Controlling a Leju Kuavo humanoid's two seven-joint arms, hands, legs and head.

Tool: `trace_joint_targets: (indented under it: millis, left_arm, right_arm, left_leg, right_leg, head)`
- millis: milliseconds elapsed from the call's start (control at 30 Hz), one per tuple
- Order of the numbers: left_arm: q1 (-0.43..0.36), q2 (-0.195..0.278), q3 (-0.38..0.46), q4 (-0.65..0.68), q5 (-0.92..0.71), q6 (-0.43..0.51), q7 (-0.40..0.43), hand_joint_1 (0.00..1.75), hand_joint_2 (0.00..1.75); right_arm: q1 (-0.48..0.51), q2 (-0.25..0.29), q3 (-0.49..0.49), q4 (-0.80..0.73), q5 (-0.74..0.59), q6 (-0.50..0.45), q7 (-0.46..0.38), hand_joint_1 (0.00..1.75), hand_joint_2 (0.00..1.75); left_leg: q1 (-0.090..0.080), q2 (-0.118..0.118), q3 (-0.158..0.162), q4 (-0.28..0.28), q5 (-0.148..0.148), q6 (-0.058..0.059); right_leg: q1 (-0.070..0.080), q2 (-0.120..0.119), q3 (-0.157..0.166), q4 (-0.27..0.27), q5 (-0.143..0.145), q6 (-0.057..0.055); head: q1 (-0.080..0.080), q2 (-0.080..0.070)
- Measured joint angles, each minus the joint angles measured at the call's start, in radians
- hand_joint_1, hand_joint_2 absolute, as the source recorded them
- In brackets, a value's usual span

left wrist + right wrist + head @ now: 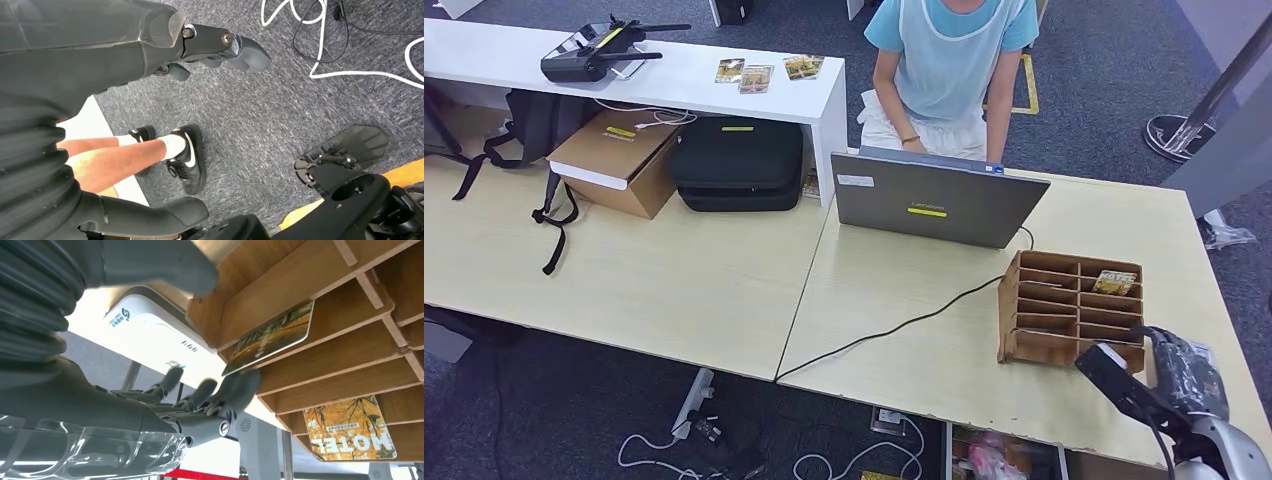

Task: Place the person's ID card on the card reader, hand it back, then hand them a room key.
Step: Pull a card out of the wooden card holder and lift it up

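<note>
A wooden slotted rack (pixel 1069 305) stands on the right part of the light table (pixel 674 280), with a room key card (pixel 1114 282) in an upper slot. My right hand (pixel 1184 375) is at the rack's near right corner. Seen from the right wrist, its fingertips (pixel 235 387) touch the jutting corner of a picture card (pixel 270 337) in one slot, while the thumb (pixel 165 265) lies apart by the rack's wall. Another card marked HOTEL (pixel 350 427) lies a few slots away. My left hand (pixel 220 47) hangs over the carpet, holding nothing. A person (pixel 949 60) sits behind a grey laptop (pixel 934 200).
A black cable (pixel 894 325) crosses the table from the laptop to the front edge. At the back left are a white counter (pixel 684 80) with several picture cards (pixel 744 73) and a controller (pixel 589 55), a cardboard box (pixel 619 160), a black case (pixel 739 160) and a backpack (pixel 534 125).
</note>
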Motion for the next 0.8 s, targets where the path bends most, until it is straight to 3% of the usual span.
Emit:
trace_joint_targets:
  millis: [433, 800]
  left_arm:
    - [0.000, 0.000, 0.013, 0.000, 0.003, 0.003, 0.000, 0.00, 1.75]
    - [0.000, 0.000, 0.016, 0.000, -0.010, 0.000, 0.000, 0.00, 1.75]
  right_arm:
    - [-0.028, 0.003, -0.001, 0.012, 0.010, 0.004, 0.000, 1.62, 1.75]
    - [-0.033, 0.005, -0.006, 0.018, 0.010, -0.003, -0.007, 1.75, 1.75]
  left_leg:
    - [0.000, 0.000, 0.000, 0.000, 0.000, 0.000]
    - [0.000, 0.000, 0.000, 0.000, 0.000, 0.000]
  right_leg:
    - [0.000, 0.000, 0.000, 0.000, 0.000, 0.000]
    - [0.000, 0.000, 0.000, 0.000, 0.000, 0.000]
  head:
    - [0.000, 0.000]
    - [0.000, 0.000]
